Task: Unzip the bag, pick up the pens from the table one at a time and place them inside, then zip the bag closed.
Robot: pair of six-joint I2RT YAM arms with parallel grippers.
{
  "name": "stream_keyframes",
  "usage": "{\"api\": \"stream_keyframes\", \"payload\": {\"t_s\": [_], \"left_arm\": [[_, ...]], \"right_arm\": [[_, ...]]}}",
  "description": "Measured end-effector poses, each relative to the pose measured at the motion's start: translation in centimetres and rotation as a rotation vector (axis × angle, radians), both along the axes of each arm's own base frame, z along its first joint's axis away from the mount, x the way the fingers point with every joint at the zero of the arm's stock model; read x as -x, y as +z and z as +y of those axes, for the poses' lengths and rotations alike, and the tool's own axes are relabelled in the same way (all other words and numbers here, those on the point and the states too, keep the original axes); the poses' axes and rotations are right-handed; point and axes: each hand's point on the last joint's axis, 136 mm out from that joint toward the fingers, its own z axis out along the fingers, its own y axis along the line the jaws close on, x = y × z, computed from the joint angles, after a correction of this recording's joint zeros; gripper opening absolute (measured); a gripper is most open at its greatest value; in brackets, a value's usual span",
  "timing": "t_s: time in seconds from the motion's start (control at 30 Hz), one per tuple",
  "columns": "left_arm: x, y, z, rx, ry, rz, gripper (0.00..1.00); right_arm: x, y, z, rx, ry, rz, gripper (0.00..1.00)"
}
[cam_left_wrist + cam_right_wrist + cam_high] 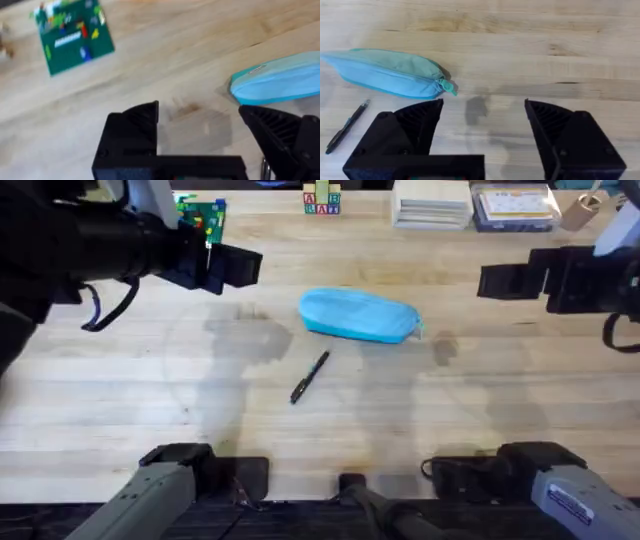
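My left gripper hangs above the table with its black fingers spread wide and nothing between them; in the overhead view it sits at the far left, up off the wood. My right gripper is likewise released, both fingers well apart and empty, and from above I see it at the far right.

Between the two lies the soft light-blue fabric pencil pouch, oblong with rounded ends, flat on the large pale wooden tabletop of joined planks. Its zipper runs along its length and looks closed from my right wrist camera, with a small teal pull tab at the end nearest my right gripper. One rounded end of the pouch shows in my left wrist view, just beyond the finger on that side.

The slim black pen with a pale silvery end lies on the table nearer the arm bases than the pouch, slanted, apart from it. I also see it from my right wrist camera.

A green board with small coloured bricks rests at the far edge, near my left gripper.
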Motion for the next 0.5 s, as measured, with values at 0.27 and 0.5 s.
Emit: {"api": "stream_keyframes", "payload": {"t_s": [0.27, 0.5], "left_arm": [[-0.5, -0.5, -1.2, 0.068, -0.242, -0.034, 0.99], [-2.4, -1.7, -4.1, 0.243, -0.593, -0.088, 0.992]], "right_arm": [[0.0, 0.0, 0.0, 0.0, 0.0, 0.0, 0.997], [0.0, 0.0, 0.0, 0.0, 0.0, 0.0, 0.998]]}}
